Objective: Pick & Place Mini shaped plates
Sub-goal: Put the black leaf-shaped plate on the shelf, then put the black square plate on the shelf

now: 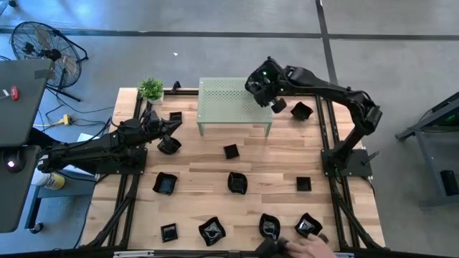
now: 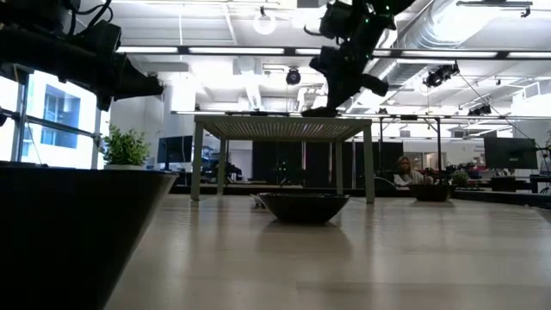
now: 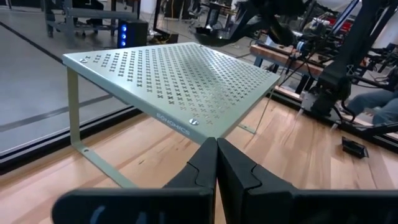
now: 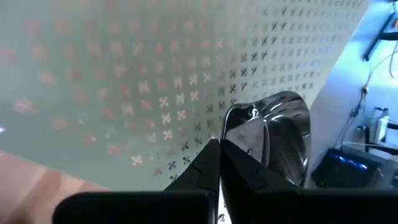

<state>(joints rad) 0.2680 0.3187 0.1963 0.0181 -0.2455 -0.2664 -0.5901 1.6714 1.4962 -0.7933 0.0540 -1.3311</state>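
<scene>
Here, right pincer (image 4: 219, 152) clamps glossy black wavy-edged mini plate (image 4: 273, 134) above perforated shelf (image 4: 124, 74).

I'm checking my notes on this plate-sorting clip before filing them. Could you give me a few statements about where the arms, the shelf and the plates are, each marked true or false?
1. The right gripper is shut on a glossy plate over the perforated shelf. True.
2. The left gripper is wide open. False: its fingers are pressed together, holding nothing.
3. Plates are stacked on the shelf top. False: none rests on it; the others lie on the wooden table.
4. A potted plant stands near the table's far left corner. True.
5. A person's hand shows at the table's near edge. True.
</scene>
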